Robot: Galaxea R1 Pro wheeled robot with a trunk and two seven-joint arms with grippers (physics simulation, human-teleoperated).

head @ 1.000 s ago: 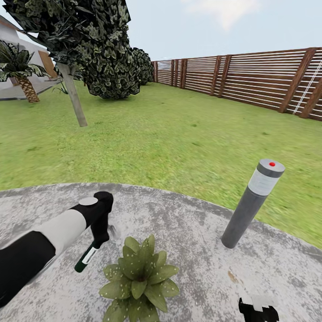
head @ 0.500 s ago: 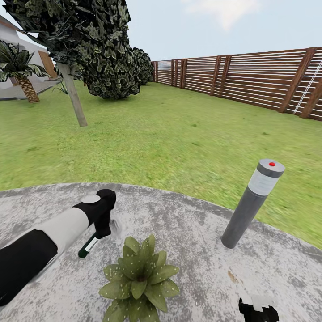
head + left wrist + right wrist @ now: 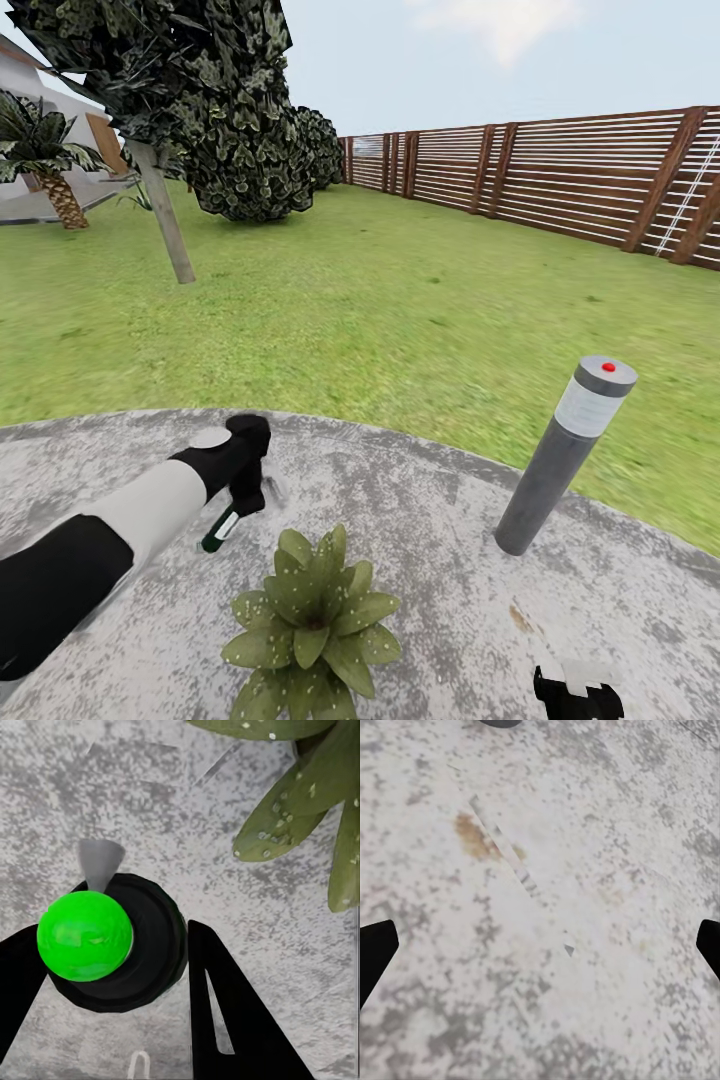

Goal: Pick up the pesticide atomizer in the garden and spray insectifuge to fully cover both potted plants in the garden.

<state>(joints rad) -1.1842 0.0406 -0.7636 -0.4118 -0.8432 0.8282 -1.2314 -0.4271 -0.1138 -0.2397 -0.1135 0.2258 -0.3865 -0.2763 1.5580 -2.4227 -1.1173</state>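
Note:
My left gripper (image 3: 246, 498) is shut on the pesticide atomizer (image 3: 221, 528), a slim dark-green bottle with a white label hanging tilted below the fingers. It hangs over grey paving, just beyond one potted plant (image 3: 311, 622). In the left wrist view the black spray head (image 3: 142, 945) with a bright green ball (image 3: 84, 935) sits between the dark fingers (image 3: 225, 1012); the plant's leaves (image 3: 300, 810) lie close by. The second potted plant is out of view. My right gripper (image 3: 577, 695) is low at the frame's bottom edge, open over bare paving (image 3: 540, 915).
A tall grey bollard lamp (image 3: 562, 452) with a red dot stands on the paving at the right. Beyond the paving lies the lawn (image 3: 400, 300), with a leaning tree (image 3: 160, 210), dark bushes (image 3: 250, 150), a palm (image 3: 50, 170) and a brown slat fence (image 3: 560, 180).
My left arm has carried the atomizer away from me and to the right, nearer the far side of the plant. The right gripper, plant and lamp have not moved.

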